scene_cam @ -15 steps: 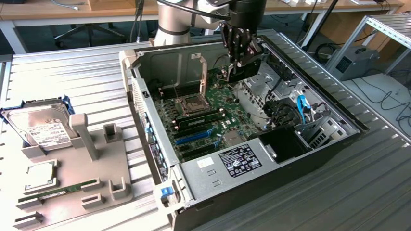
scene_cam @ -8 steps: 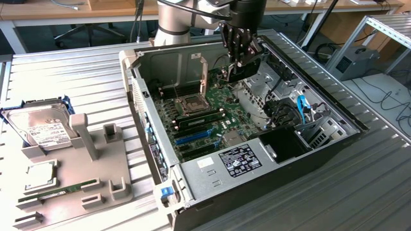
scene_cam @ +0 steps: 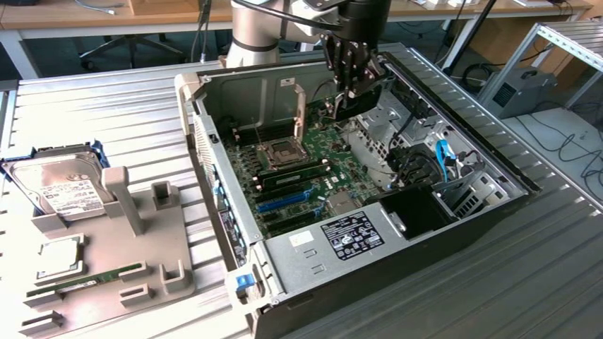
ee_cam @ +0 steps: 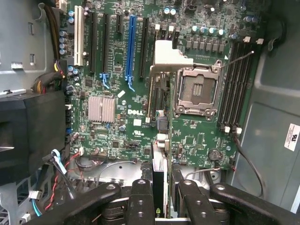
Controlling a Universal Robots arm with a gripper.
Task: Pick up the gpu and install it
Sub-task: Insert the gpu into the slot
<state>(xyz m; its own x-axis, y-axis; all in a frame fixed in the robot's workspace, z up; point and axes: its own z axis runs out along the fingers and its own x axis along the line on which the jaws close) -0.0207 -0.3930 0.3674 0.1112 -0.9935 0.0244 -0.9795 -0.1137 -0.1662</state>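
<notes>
Worktop (scene_cam: 113,99) of ribbed grey metal spans the exterior view, carrying an open computer case (scene_cam: 490,212) that lies on its side across the centre and right of the frame. Inside the case, the green motherboard (scene_cam: 315,152) fills the middle, with an empty processor socket (scene_cam: 281,152) near its centre and a blue expansion slot (scene_cam: 282,201) below it. A silver power supply (scene_cam: 354,236) with a black label sits at the lower edge of the case.

At the lower left of the exterior view, a beige holder tray (scene_cam: 141,275) rests on the worktop. A silver labelled hard drive (scene_cam: 58,187) stands at its upper left corner, and a slim green memory stick (scene_cam: 80,284) lies near its lower edge.

The robot arm (scene_cam: 254,28) comes down from the top centre of the exterior view, and its gripper (scene_cam: 356,83) hangs above the upper right part of the case interior. The gpu (ee_cam: 159,187), a thin black card seen edge-on, sits at the bottom centre of the wrist view. The jaws are narrowed onto it, with black fingers (ee_cam: 141,197) pressing either side. The card's silver bracket (ee_cam: 169,57) shows above the motherboard, between the blue slot and the socket in the wrist view.
</notes>
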